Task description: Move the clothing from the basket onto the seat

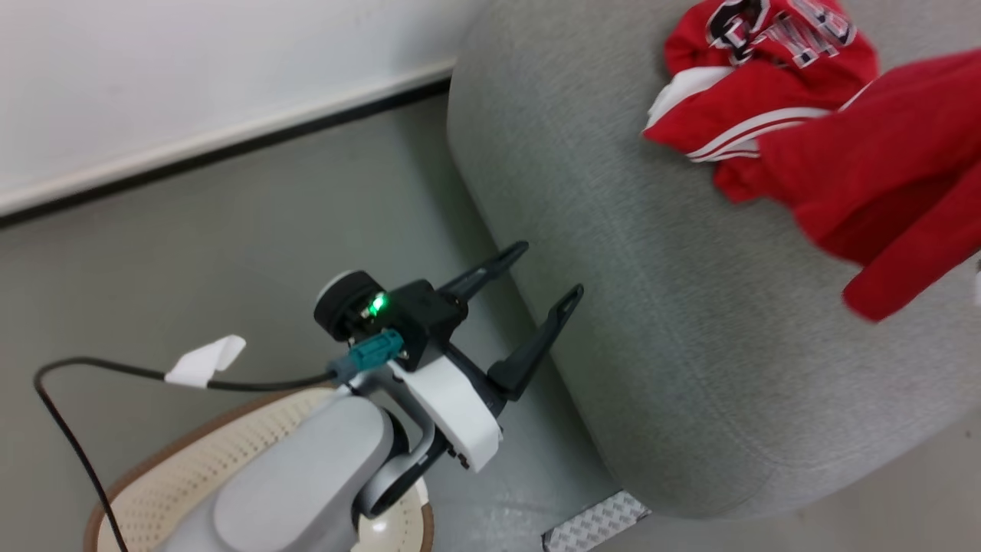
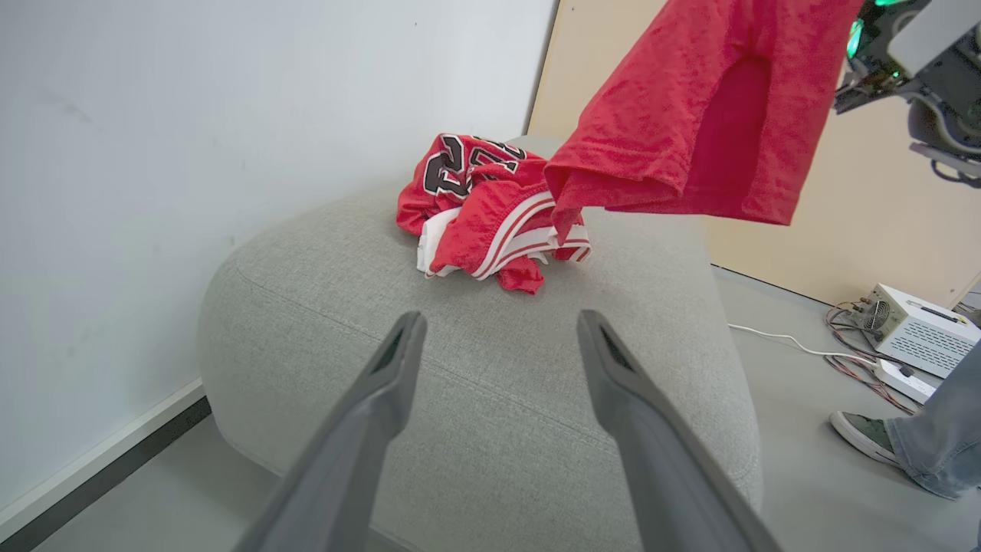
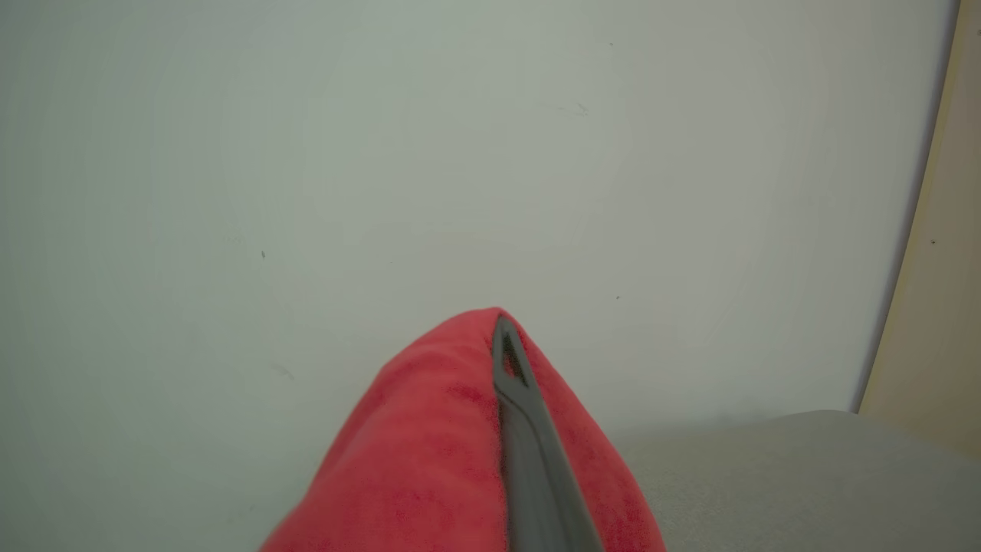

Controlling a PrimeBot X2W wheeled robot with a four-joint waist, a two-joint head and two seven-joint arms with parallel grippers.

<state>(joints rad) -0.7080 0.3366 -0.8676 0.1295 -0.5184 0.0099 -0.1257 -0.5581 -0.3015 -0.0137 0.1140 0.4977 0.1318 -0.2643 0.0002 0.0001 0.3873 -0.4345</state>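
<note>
Clothing [image 1: 755,77] heaped on seat [image 1: 651,307], basket [image 1: 176,475] nearby; left jaws apart, right jaws clamped on red garment [image 1: 881,176].

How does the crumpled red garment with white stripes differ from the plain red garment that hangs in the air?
The crumpled red striped garment lies bunched on the light-grey fabric seat; the plain red soft garment hangs in the air, pinched in the shut right gripper. The striped garment shows white stripes and black-and-white numbers; the hanging garment looks plain red. Both are of red soft fabric.
</note>
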